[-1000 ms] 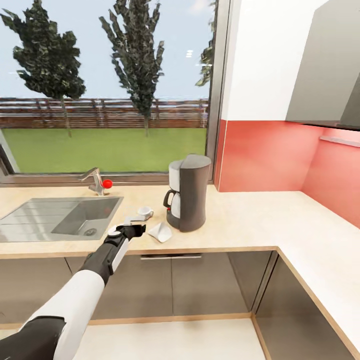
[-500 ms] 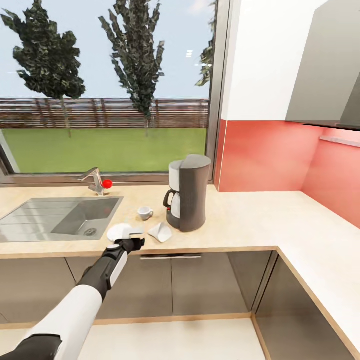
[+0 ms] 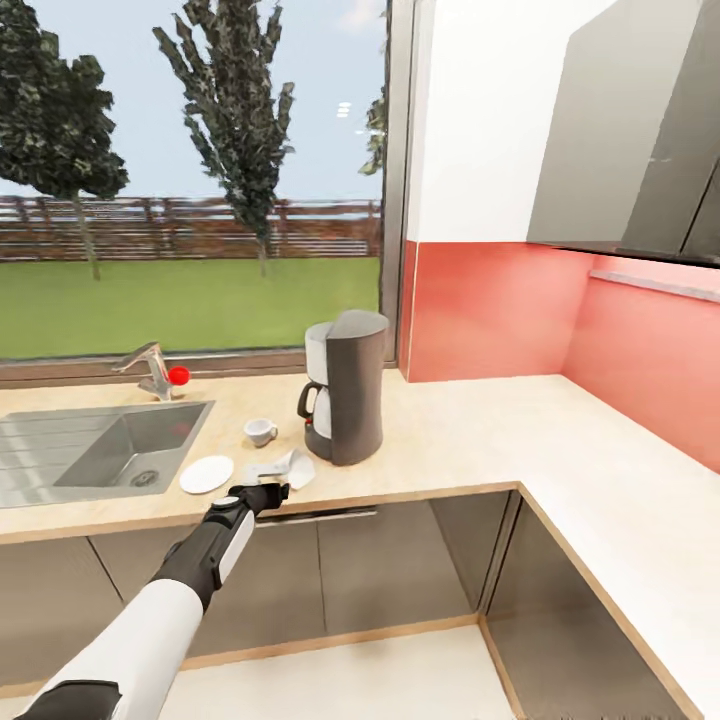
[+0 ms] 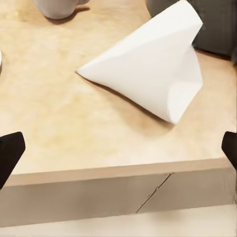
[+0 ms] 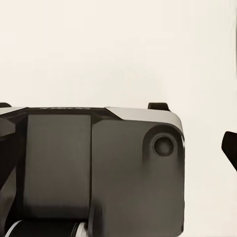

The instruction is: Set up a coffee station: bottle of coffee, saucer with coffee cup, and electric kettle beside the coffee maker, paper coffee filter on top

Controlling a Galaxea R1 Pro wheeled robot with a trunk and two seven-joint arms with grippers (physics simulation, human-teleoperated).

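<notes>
Since the earlier frame your view has swung right, and your left claw has let go of the saucer, which is now lying flat on the surface by the sink. That claw is now hovering at the surface's near edge, spread wide and holding nothing; its fingertips are sitting far apart. The paper coffee filter is lying on its side just beyond that edge, near the coffee maker. The coffee cup is standing farther back, left of the coffee maker. Bare surface is stretching right to the corner. You cannot tell the right claw's state.
</notes>
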